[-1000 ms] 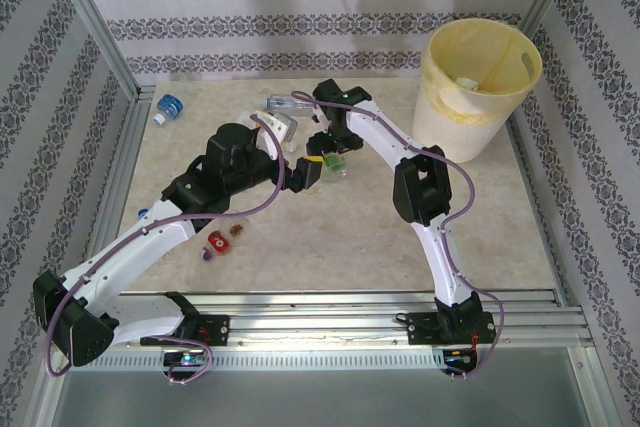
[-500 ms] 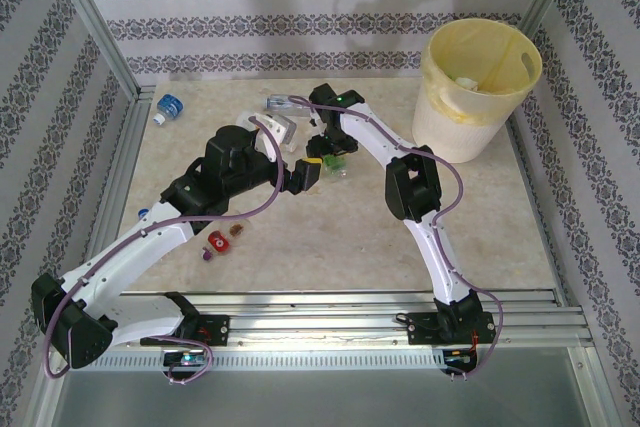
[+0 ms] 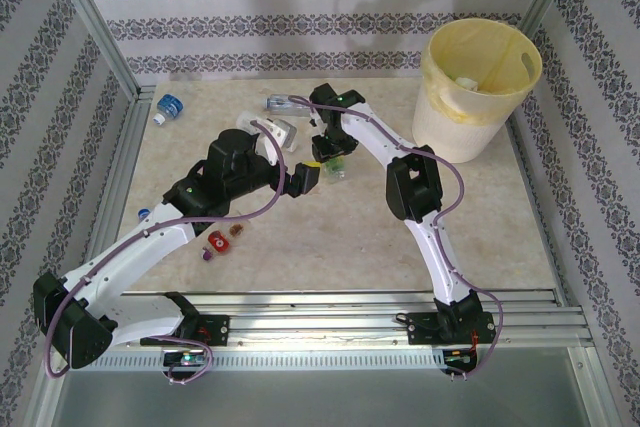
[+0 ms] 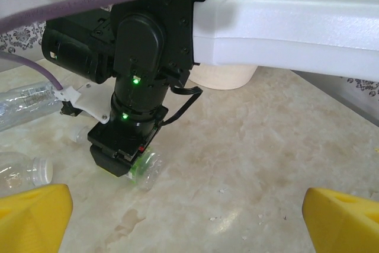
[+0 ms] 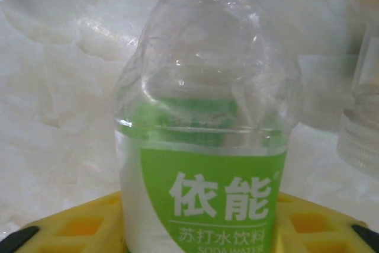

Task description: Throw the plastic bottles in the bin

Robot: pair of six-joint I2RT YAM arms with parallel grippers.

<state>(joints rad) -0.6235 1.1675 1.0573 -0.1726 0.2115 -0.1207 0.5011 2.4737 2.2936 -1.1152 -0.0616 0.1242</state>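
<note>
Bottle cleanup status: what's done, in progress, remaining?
Done: pale bottle-like items already lie in the bin. In hand: right gripper is down around the green-label bottle, not lifted. Remaining: blue-label bottle, small red bottle, clear bottle. Left gripper open, empty.

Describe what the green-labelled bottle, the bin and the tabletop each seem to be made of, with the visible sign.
The green-labelled bottle: thin clear glossy plastic; see-through, with dented walls.
The bin: pale-yellow plastic, probably, matt; light glows through its wall.
The tabletop: smooth beige marbled surface, laminate or stone; the look leaves it open.
</note>
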